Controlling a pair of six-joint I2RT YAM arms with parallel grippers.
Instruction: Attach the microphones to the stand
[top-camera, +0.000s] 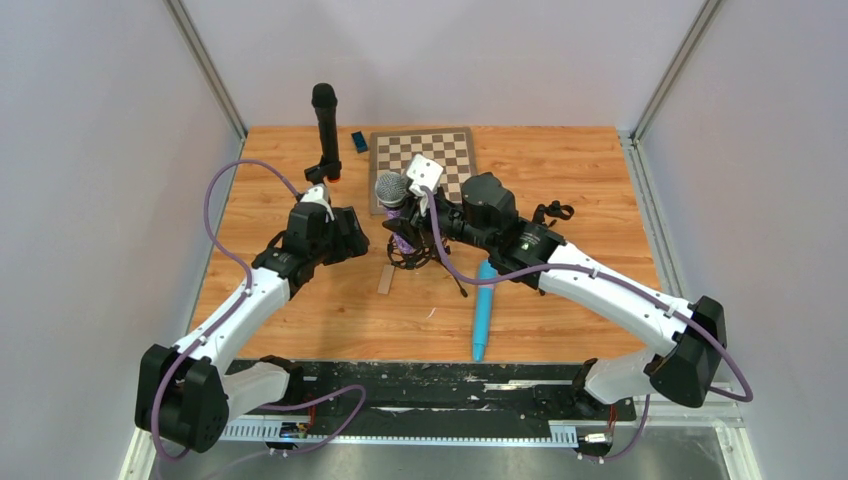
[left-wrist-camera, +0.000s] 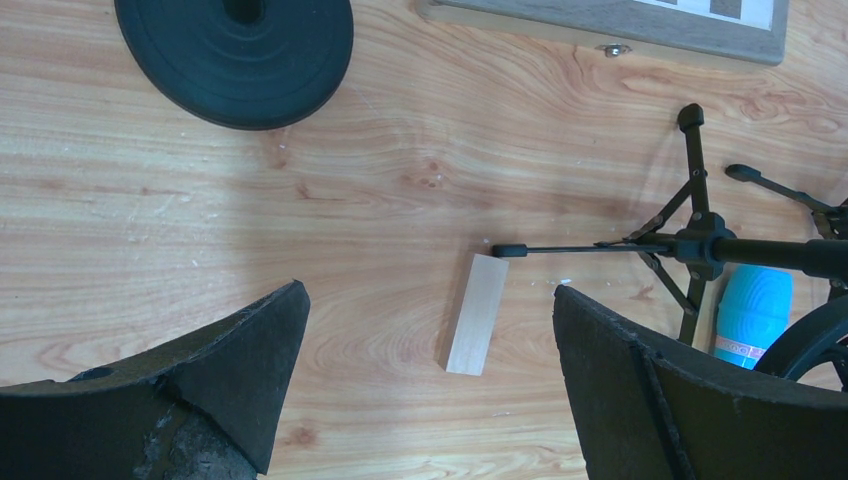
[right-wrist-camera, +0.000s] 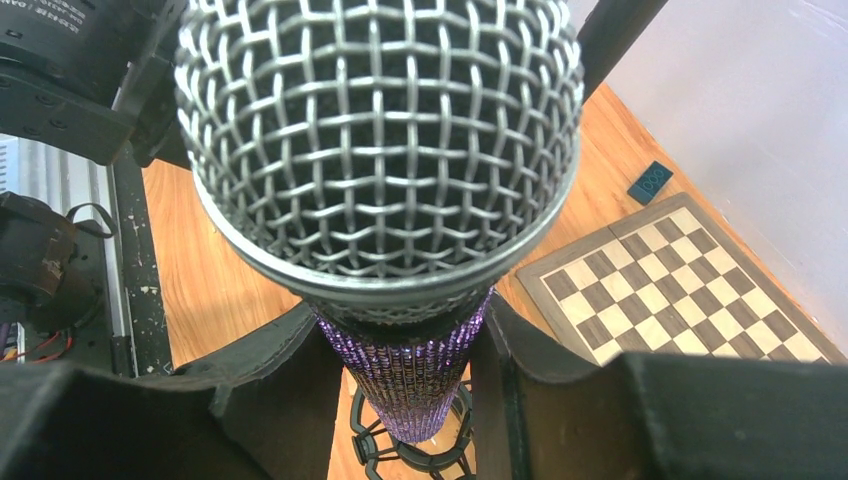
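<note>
My right gripper is shut on the purple microphone with the silver grille and holds it upright, its lower end in the ring of a black tripod stand. In the right wrist view the fingers clamp the purple body below the grille, above the stand's ring. The long black microphone stands upright at the back left on a round black base. The light blue microphone lies on the table. My left gripper is open and empty.
A small wooden block lies between the left fingers, beside a tripod leg. A chessboard and a small blue object lie at the back. A small black clip is behind the right arm. Walls enclose the table.
</note>
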